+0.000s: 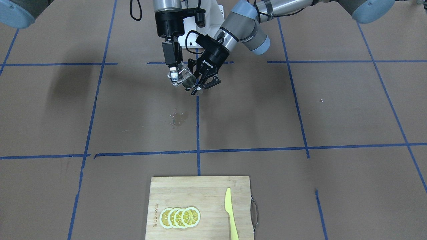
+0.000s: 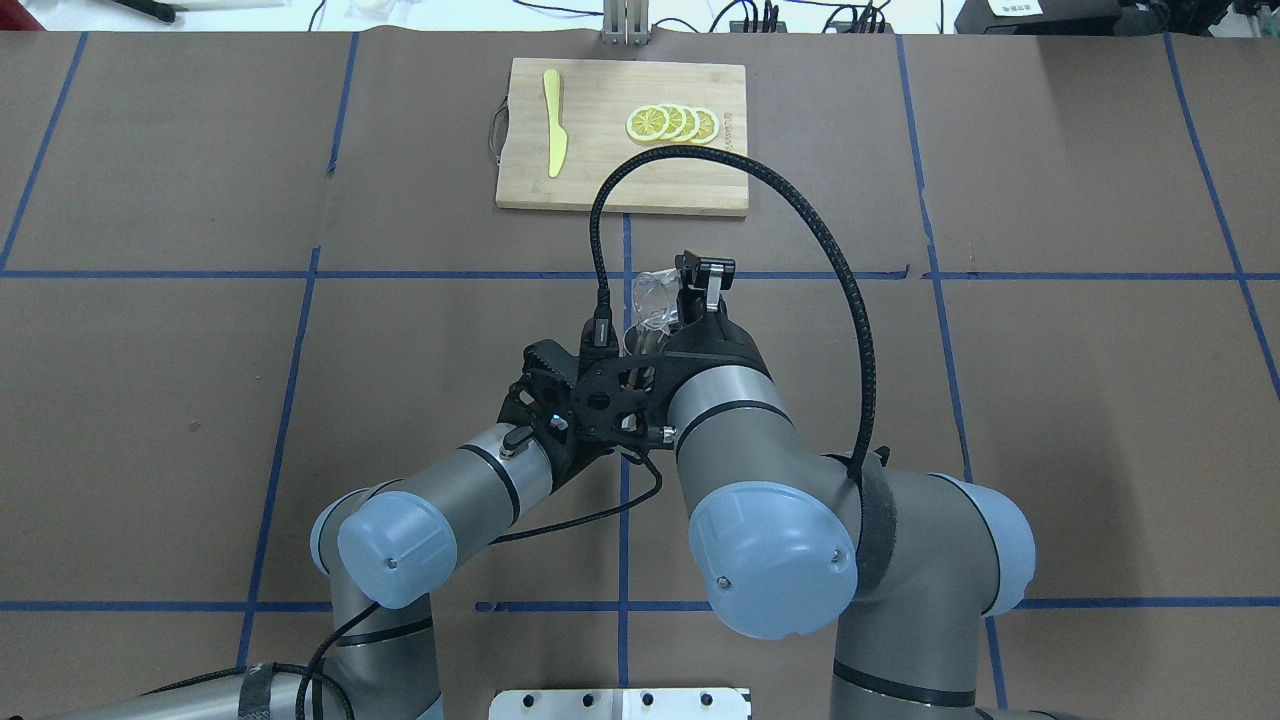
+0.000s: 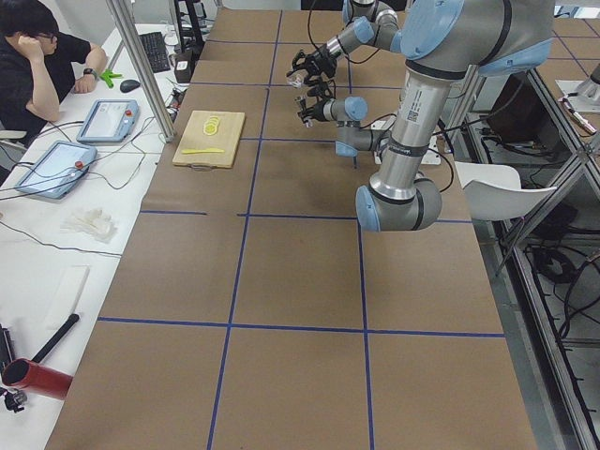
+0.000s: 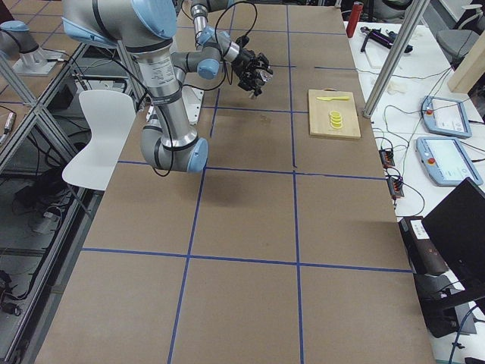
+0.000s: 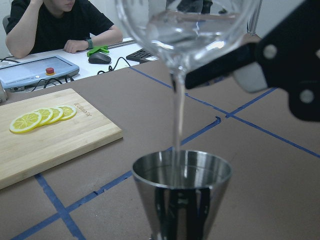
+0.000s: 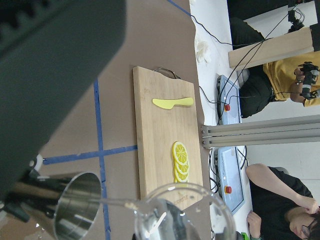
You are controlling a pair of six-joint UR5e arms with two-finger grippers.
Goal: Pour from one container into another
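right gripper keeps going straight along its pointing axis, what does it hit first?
Probably the cutting board. The right gripper, shut on the glass cup, angles forward and down; the board lies in its line. Depth is unclear.

Right arm (image 1: 168,13): is reaching down at mid-table, wrist near vertical, right gripper (image 1: 174,76) clamping the tilted glass cup (image 1: 185,80).
Left arm (image 1: 240,28): is slanting in beside it, left gripper (image 1: 200,83) gripping the jigger (image 5: 182,195) beneath the cup.
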